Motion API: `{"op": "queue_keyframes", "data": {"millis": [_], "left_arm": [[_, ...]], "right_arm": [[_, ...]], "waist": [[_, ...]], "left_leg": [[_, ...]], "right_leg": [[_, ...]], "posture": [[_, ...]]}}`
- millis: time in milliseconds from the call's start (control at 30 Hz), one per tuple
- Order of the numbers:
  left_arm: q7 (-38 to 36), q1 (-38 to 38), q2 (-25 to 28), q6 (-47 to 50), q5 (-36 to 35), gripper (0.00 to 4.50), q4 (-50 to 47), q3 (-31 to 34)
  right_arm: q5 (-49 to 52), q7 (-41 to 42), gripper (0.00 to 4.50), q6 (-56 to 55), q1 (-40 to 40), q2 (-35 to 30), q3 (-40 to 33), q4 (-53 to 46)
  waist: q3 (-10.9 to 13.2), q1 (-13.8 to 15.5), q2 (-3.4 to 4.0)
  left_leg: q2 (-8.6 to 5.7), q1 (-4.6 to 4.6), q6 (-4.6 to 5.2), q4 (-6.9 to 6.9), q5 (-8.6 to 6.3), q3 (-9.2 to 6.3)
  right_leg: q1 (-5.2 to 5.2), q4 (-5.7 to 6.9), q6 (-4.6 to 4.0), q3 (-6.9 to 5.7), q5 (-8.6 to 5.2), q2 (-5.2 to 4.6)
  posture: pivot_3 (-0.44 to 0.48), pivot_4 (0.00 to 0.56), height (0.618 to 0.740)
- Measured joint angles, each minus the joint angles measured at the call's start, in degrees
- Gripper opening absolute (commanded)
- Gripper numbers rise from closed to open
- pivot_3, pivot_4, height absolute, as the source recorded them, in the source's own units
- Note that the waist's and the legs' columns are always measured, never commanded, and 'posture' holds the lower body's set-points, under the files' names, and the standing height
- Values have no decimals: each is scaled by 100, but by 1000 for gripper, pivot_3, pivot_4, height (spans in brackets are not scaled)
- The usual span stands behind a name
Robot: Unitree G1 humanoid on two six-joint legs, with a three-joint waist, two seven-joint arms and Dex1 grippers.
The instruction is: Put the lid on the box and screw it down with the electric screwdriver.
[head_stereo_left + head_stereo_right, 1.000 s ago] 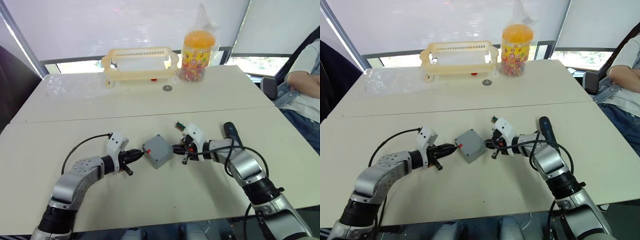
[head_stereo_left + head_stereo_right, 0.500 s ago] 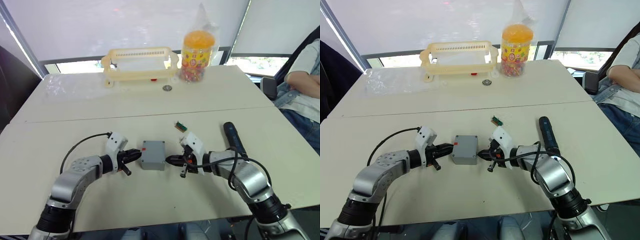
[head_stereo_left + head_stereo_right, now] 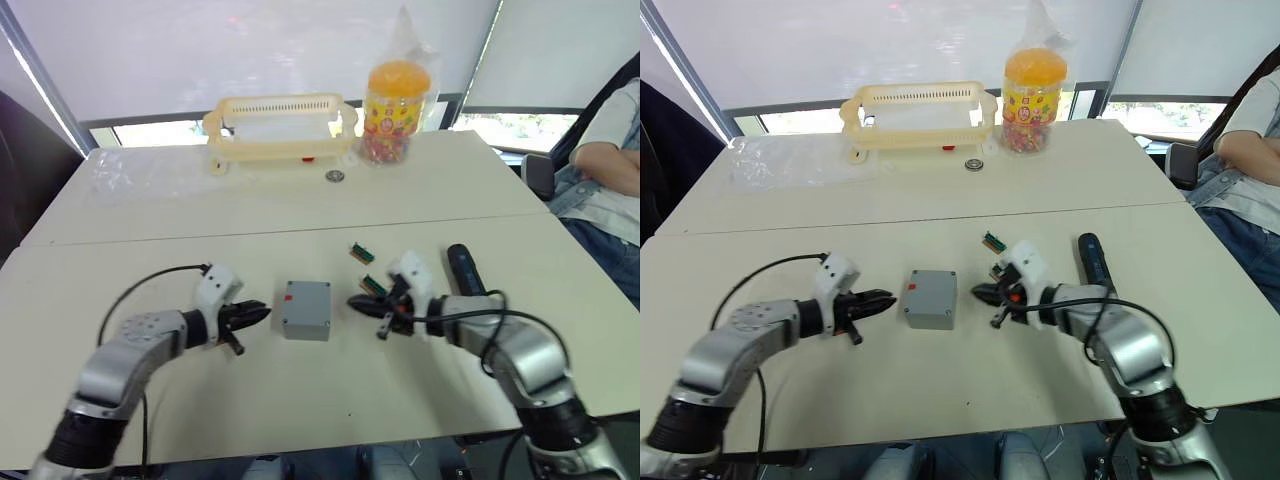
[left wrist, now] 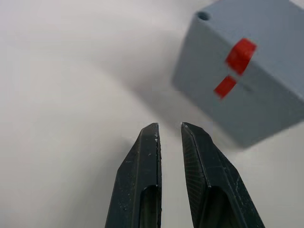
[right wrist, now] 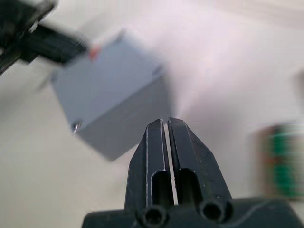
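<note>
One small grey plastic box with smooth flat sides, sharp corners and a little red mark sat on the pale smooth surface, between the two grippers and touching neither. The left gripper had its black fingers almost together with a thin gap and held nothing, and the right gripper had its fingers pressed nearly flat together, also holding nothing. One long black round electric screwdriver lay beside the right arm, two tiny green pieces lay near it, and far back stood one yellow plastic basket with slots and one jar with an orange lid.
</note>
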Motion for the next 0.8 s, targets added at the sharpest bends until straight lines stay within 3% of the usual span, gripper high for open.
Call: {"op": "queue_keyframes", "data": {"millis": [100,300,600,800], "left_arm": [[-386,-47,455,307,-429,701,-482,165],[-997,-555,1192,843,-1159,701,-1029,301],[-1199,-1447,1390,1074,-1331,701,-885,77],[-1142,-1462,1347,1055,-1264,701,-779,-43]], "right_arm": [[385,-55,1303,54,-3,35,-426,-229],[-159,-277,4444,-794,-325,-42,-288,862],[-491,-212,4479,-1229,-641,51,189,2146],[-682,-170,4479,-1605,-647,139,363,2592]], "waist": [[0,-4,0],[0,-8,0],[2,-32,-1],[2,-33,-1]], "left_leg": [[2,0,1,0,0,2],[-6,19,1,0,0,21],[-7,33,2,-4,-1,21],[-6,35,3,-5,-1,21]], "right_leg": [[1,0,0,0,0,0],[21,-2,-1,-1,-1,3],[31,-1,-1,-1,-1,7],[33,-1,-1,0,-1,7]], "posture": [[0,150,740],[0,150,740],[0,150,740],[0,150,740]]}}
